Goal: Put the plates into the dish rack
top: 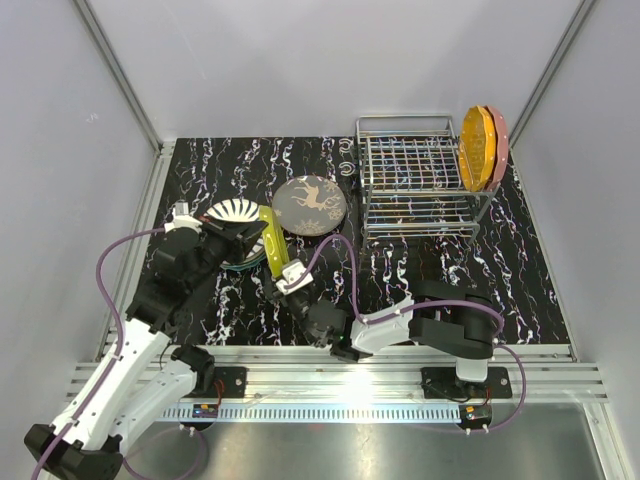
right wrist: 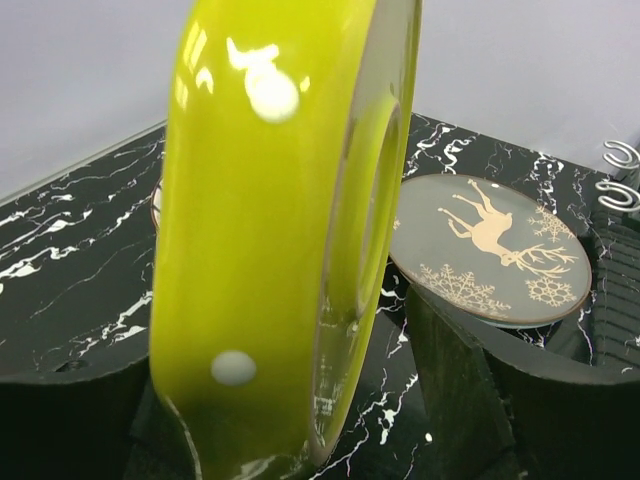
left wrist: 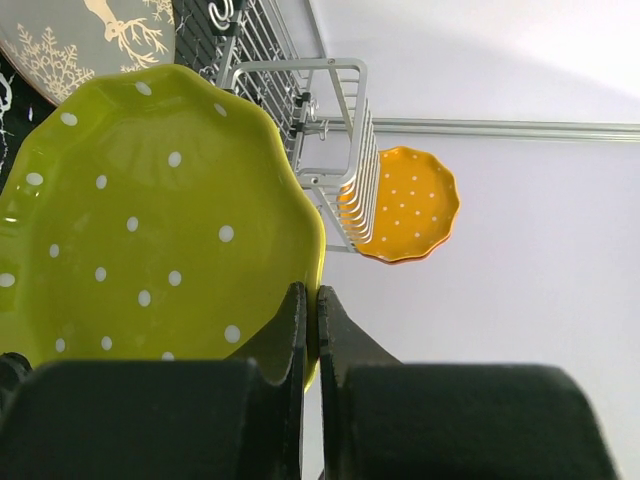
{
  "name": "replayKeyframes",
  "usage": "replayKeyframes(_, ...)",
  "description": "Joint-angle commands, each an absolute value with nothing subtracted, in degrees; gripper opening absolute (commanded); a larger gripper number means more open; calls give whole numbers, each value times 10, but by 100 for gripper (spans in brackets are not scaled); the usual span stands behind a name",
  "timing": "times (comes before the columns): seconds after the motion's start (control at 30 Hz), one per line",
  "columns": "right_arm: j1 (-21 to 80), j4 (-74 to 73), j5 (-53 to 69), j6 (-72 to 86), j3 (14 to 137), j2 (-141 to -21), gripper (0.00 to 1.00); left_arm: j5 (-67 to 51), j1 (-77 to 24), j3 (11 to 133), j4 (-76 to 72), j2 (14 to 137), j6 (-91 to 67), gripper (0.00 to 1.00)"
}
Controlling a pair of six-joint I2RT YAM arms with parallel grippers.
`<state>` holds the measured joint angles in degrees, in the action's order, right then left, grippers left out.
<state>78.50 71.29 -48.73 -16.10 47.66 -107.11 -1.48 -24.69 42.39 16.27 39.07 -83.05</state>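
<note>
My left gripper [top: 255, 238] is shut on the rim of a yellow-green dotted plate [top: 272, 243] and holds it on edge above the table. In the left wrist view its fingers [left wrist: 290, 330] pinch that plate [left wrist: 150, 230]. My right gripper [top: 291, 273] is open, its jaws standing either side of the plate's lower rim [right wrist: 270, 250]. The right finger [right wrist: 450, 380] is clear of the rim. The chrome dish rack [top: 420, 185] stands at the back right and holds an orange plate [top: 478, 150] and a pink plate [top: 498, 138] upright at its right end.
A dark grey plate with a pale deer motif [top: 310, 205] lies flat left of the rack. A black-striped white plate [top: 232, 213] lies on a stack under my left arm. Aluminium frame posts and grey walls enclose the marbled black tabletop [top: 500, 280].
</note>
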Motion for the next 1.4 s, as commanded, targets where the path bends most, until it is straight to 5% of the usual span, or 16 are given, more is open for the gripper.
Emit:
replayKeyframes(0.0, 788, 743, -502, -144, 469, -1061, 75, -11, -247, 461, 51, 369, -864, 0)
replayKeyframes(0.13, 788, 745, -506, -146, 463, -1056, 68, -4, -248, 469, 56, 368, -860, 0)
replayKeyframes(0.4, 788, 730, -509, -144, 439, -1007, 32, 41, -238, 446, 69, 361, -838, 0)
replayKeyframes(0.53, 788, 705, -506, -131, 432, -967, 23, 30, -238, 422, 45, 386, -822, 0)
replayKeyframes(0.73, 788, 596, -537, -100, 477, -919, 5, -63, -236, 424, 40, 489, -722, 25)
replayKeyframes(0.77, 788, 575, -537, -83, 481, -911, 4, -78, -236, 431, 49, 501, -709, 38)
replayKeyframes(0.9, 788, 518, -566, -34, 481, -873, 0, -86, -234, 468, 100, 540, -597, 64)
replayKeyframes(1.37, 770, 314, -625, 71, 490, -781, 0, -113, -234, 603, 186, 541, -394, 99)
